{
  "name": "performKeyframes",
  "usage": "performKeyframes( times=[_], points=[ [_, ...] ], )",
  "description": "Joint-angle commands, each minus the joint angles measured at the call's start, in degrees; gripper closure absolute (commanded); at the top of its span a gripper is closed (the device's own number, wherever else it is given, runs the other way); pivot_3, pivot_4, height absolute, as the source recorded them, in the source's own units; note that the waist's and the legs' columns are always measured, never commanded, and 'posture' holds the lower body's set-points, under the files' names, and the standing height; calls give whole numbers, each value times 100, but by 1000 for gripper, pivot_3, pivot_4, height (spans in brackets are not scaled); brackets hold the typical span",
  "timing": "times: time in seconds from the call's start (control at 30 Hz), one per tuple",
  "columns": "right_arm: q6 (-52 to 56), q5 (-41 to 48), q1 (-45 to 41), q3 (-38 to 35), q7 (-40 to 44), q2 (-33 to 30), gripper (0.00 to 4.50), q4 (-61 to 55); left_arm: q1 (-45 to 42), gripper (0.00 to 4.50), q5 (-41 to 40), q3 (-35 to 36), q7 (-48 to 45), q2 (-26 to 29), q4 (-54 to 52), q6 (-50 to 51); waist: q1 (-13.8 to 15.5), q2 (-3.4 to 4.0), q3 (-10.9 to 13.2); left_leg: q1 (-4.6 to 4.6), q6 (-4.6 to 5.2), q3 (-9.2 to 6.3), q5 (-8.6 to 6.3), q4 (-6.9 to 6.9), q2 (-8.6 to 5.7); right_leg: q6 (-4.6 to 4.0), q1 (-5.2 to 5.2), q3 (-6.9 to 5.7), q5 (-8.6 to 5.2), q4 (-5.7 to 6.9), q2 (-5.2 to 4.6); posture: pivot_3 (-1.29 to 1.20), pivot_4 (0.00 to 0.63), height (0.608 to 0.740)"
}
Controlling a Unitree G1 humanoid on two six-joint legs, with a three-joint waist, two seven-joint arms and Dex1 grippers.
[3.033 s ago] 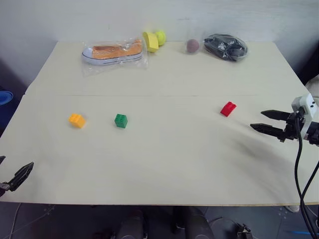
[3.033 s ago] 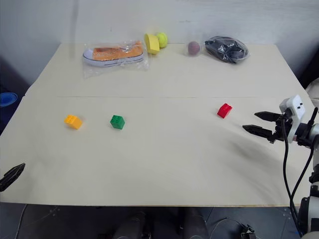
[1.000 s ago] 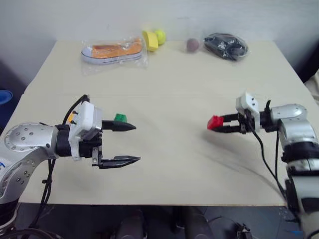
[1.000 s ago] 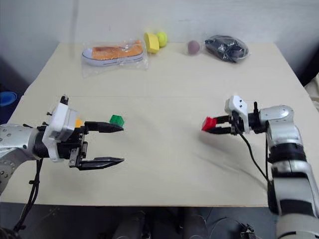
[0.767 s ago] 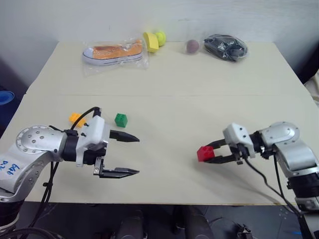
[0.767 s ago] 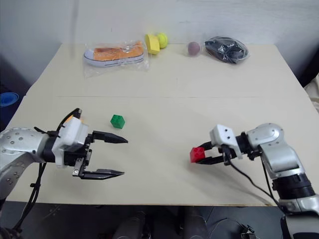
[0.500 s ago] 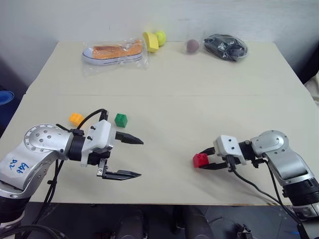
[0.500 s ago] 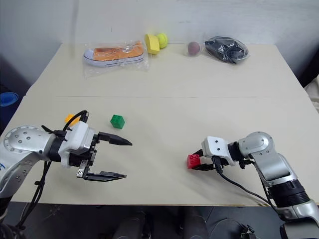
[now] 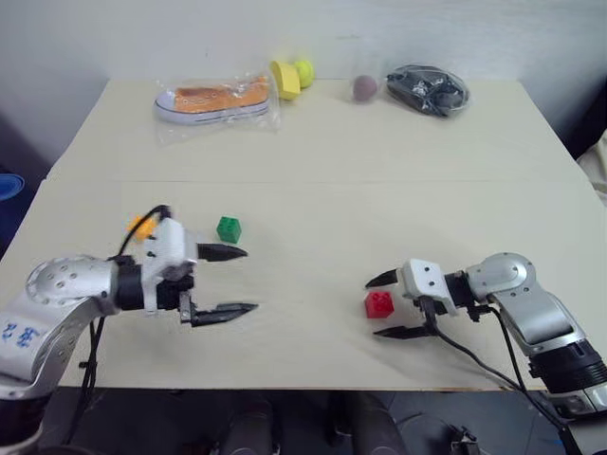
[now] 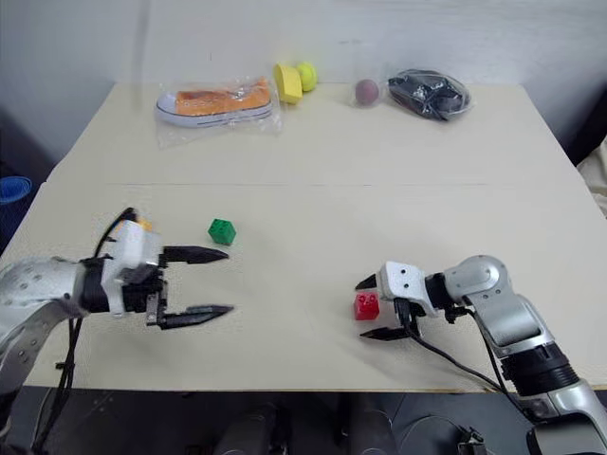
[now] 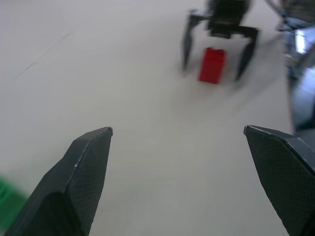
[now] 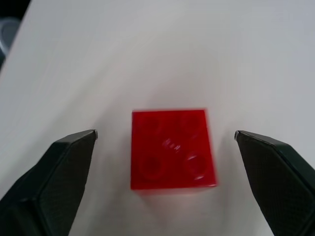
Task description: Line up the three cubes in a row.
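The red cube lies on the table near the front, right of centre. My right gripper is open around it, one finger on either side with a gap to each. The right wrist view shows the red cube studs up between my spread fingertips. The green cube sits left of centre. The orange-yellow cube is to its left, partly hidden behind my left wrist. My left gripper hovers open and empty just in front of the green cube, pointing right.
Along the far edge lie a bagged orange shoe, a yellow cup with a ball, a dark reddish ball and a bagged black item. A seam line crosses the table behind the cubes.
My right gripper carried the red cube toward the front and left, set it on the table and opened. My left gripper stayed open and shifted a little left.
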Motion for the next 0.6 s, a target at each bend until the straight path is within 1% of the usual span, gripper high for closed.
performKeyframes(
  times=[0.03, 0.07, 0.1, 0.17, 0.23, 0.33, 0.43, 0.6],
  points=[
    [894, 1128, -175, -841, 16, -230, 25, -612, 1020, 0, 155, 866, 824, -457, -695, 240, 12, 0, 0, 0, 2, -2, -1, 0, -1, 0, 1, 0, 0, -2, -4, 0, 150, 740],
    [1124, 1369, -203, -984, 13, -260, 25, -701, 1255, 0, 247, 968, 1009, -573, -796, 260, 14, -1, 0, 2, 6, -4, -4, 0, -3, 0, 6, 0, 0, -4, -7, 0, 150, 740],
    [1449, 1695, -278, -1172, -50, -272, 25, -792, 1395, 0, 336, 1041, 1426, -806, -876, 385, 27, -4, -1, 3, 7, -6, -4, 0, -3, 0, 9, -1, 0, -13, -9, 0, 150, 740],
    [1814, 2014, -354, -1351, -173, -276, 25, -899, 1419, 0, 409, 1057, 2000, -1103, -940, 582, 97, -8, -2, 11, 11, -17, -6, 1, -6, 0, 21, -6, 0, -25, -13, 0, 150, 740],
    [2019, 2164, -406, -1408, -341, -226, 25, -990, 1081, 0, 478, 831, 2672, -1504, -859, 786, 168, -10, -4, 15, 11, -23, -7, 1, -6, -1, 26, -6, 0, -25, -14, 0, 150, 740],
    [2144, 2267, -435, -1367, -492, -179, 25, -1119, 386, 0, 996, 235, 3382, -1862, -409, 793, 225, -13, -6, 18, 15, -32, -9, 1, -15, -1, 38, -8, 1, -27, -21, 0, 150, 740],
    [2176, 2294, -469, -1301, -595, -130, 25, -1171, -337, 0, 1380, -263, 3612, -2011, 283, 656, 221, -17, -8, 17, 15, -25, -9, 0, -17, 0, 38, -14, 2, -20, -21, 0, 150, 740],
    [2258, 2378, -520, -1251, -743, -52, 25, -1299, -1333, 0, 1841, -1012, 3643, -2137, 1248, 470, 167, -18, -8, 15, 15, -18, -8, 0, -15, 1, 38, -20, 2, -10, -15, 0, 150, 740]
  ],
)
